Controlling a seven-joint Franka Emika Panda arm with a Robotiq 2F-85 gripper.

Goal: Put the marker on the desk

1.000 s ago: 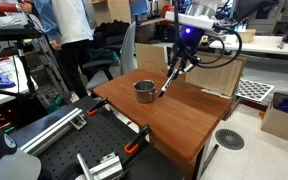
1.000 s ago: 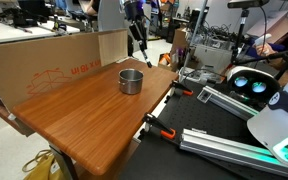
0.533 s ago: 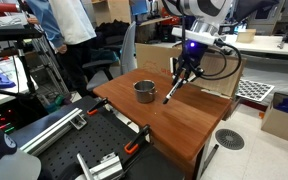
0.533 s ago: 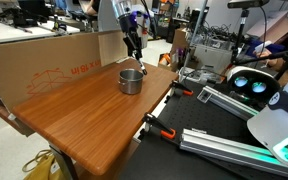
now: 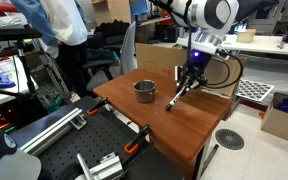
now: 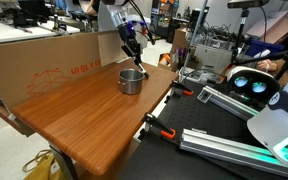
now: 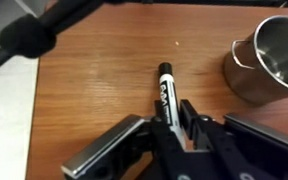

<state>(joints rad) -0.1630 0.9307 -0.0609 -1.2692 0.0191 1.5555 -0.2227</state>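
Observation:
The marker (image 7: 165,93) is a slim white stick with a black cap and a black label, held slanted with its tip pointing down at the desk. My gripper (image 7: 167,122) is shut on its upper end. In an exterior view the marker (image 5: 176,97) hangs from the gripper (image 5: 189,80) with its tip just above or touching the reddish-brown desk (image 5: 199,120), right of the metal cup (image 5: 144,90). In another exterior view the gripper (image 6: 132,47) hovers behind the cup (image 6: 131,80) over the desk (image 6: 84,115); the marker can be seen there, pointing down.
A cardboard panel (image 6: 44,65) stands along one desk edge. The cup (image 7: 269,55) sits close beside the marker. Orange clamps (image 6: 162,130) grip the desk edge. A person (image 5: 64,40) stands behind the desk, among other equipment.
The arm has moved down and away from the cup, carrying the marker lower toward the desk top. The grip has stayed shut on the marker.

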